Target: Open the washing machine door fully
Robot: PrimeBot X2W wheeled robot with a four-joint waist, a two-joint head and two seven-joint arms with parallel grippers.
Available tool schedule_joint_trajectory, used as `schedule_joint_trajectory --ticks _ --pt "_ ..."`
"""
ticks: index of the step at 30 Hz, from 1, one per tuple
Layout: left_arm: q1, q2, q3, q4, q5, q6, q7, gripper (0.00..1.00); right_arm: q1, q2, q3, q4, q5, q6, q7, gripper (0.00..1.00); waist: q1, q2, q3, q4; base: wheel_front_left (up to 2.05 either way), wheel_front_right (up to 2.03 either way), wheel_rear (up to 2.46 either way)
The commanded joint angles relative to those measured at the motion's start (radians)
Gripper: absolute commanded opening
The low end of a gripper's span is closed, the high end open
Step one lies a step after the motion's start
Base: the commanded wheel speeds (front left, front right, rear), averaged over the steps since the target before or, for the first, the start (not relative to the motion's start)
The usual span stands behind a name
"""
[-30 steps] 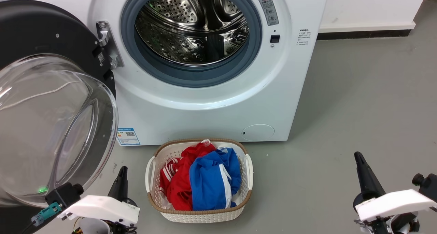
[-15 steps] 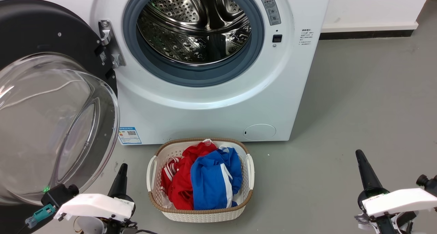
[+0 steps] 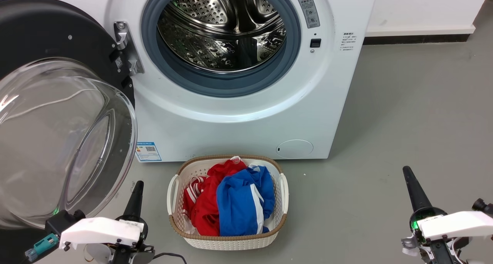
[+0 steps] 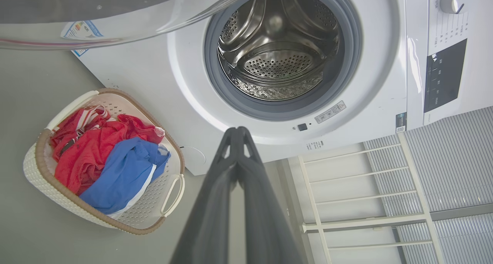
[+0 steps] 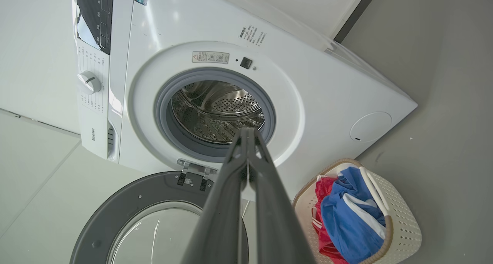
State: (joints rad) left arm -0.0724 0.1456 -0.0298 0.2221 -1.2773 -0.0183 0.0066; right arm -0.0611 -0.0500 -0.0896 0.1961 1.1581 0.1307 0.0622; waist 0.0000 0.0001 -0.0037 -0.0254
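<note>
Far left: the washing machine door (image 3: 57,121) stands swung wide on its hinge (image 3: 125,48), with its black rim and clear bulging glass bowl turned toward me. It lies just left of my left fingers, and a strip of grey floor (image 3: 404,114) shows between the fingertips and the glass.

Lower left: my left gripper (image 3: 137,187) has its fingers pressed together at the tips, with nothing between them. In the left wrist view the same gripper (image 4: 238,132) points at the white front of the washing machine (image 3: 238,117), and the door's glass arches across the upper left, beyond the tips.

Centre: just right of my left fingers, a white woven basket (image 3: 227,241) sits on the floor before the machine. It holds a red garment (image 3: 202,212) and a blue garment (image 3: 242,202). Beyond it the steel drum (image 3: 223,29) is exposed inside its grey seal.

Lower right: my right gripper (image 3: 407,173) hangs over bare floor, well right of the basket. In the right wrist view its fingers (image 5: 254,148) meet at the tips, gripping nothing, and the door lies to their lower left.
</note>
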Motion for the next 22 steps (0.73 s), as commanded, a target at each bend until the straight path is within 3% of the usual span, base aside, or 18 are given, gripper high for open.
schedule_joint_trajectory --ticks 1,22 --pt "-0.025 -0.002 0.011 -0.004 -0.017 -0.011 0.005 0.0 -0.022 -0.001 -0.003 -0.003 0.026 0.0 0.003 0.0 0.0 -0.0001 0.0 0.001 0.0 0.0 0.0" --pt "-0.032 -0.044 0.07 0.008 -0.164 -0.058 0.051 0.0 -0.037 -0.001 -0.013 0.021 0.221 0.0 0.026 0.0 0.0 -0.0001 0.003 0.01 0.0 0.0 0.0"
